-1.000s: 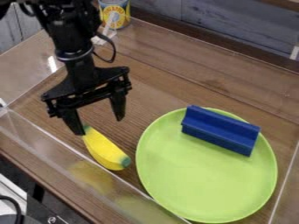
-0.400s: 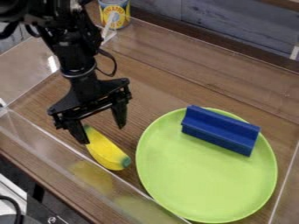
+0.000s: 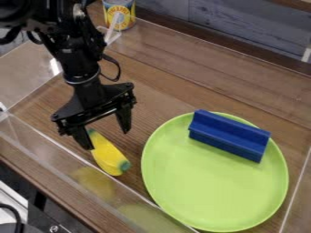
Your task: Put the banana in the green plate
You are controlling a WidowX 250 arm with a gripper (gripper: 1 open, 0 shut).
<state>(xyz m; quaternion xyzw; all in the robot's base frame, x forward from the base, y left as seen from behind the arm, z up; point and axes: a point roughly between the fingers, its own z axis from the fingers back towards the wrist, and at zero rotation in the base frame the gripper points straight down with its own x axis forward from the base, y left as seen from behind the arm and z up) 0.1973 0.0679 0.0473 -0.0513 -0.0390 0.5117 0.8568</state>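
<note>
Curved yellow banana [image 3: 109, 157], dark greenish tips, gripper [image 3: 105, 136] spread wide above

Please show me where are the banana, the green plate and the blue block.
Banana [image 3: 111, 157]: camera view, middle of its yellow body.
Green plate [image 3: 209, 196]: camera view, bare surface below the block.
Blue block [image 3: 230, 138]: camera view, middle of its long side.

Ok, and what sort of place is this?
Probably a lab tabletop set up for robot tests: a wooden surface, a clear panel along one edge, and a toy banana beside a plate.
</note>
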